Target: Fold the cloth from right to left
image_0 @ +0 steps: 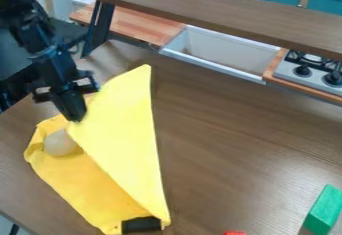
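- A red thing [235, 233] peeks in at the near edge of the worktop [220, 144];
- green block [322, 211] over to its right;
- yellow cloth [123, 129] on the left part of the worktop, its right side folded over leftward, a pale round thing [59, 143] on the lower layer;
- the claw [76, 118] hangs at the flap's left edge; whether it's open or closed, I can't tell from here.

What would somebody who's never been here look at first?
Probably the big, bright yellow cloth, partly folded over on the left side of the table, with a pale round thing on it. Next might be the black robot gripper, which hangs down at the cloth's folded edge. A green block also stands out, near the bottom right corner.
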Action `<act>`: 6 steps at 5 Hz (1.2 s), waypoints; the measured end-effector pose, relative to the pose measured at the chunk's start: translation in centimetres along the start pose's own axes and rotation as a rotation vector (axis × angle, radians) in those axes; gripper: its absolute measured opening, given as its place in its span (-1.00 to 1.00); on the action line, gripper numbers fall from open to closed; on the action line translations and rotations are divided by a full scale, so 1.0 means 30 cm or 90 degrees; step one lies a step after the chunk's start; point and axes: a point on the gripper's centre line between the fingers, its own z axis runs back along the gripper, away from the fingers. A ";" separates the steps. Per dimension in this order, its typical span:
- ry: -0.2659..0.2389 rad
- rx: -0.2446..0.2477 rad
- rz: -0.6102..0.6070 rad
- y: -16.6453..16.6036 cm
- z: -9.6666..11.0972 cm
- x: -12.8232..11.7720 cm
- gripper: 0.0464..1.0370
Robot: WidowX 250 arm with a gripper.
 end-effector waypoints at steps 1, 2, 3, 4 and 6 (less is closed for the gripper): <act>0.007 -0.009 0.008 0.052 0.016 -0.016 -0.98; 0.022 -0.013 0.027 0.089 0.003 -0.023 -0.98; 0.024 -0.016 0.040 0.120 0.014 -0.025 -0.98; 0.026 -0.016 0.044 0.140 0.025 -0.019 -0.98; 0.029 -0.020 0.081 0.206 0.048 -0.045 -0.98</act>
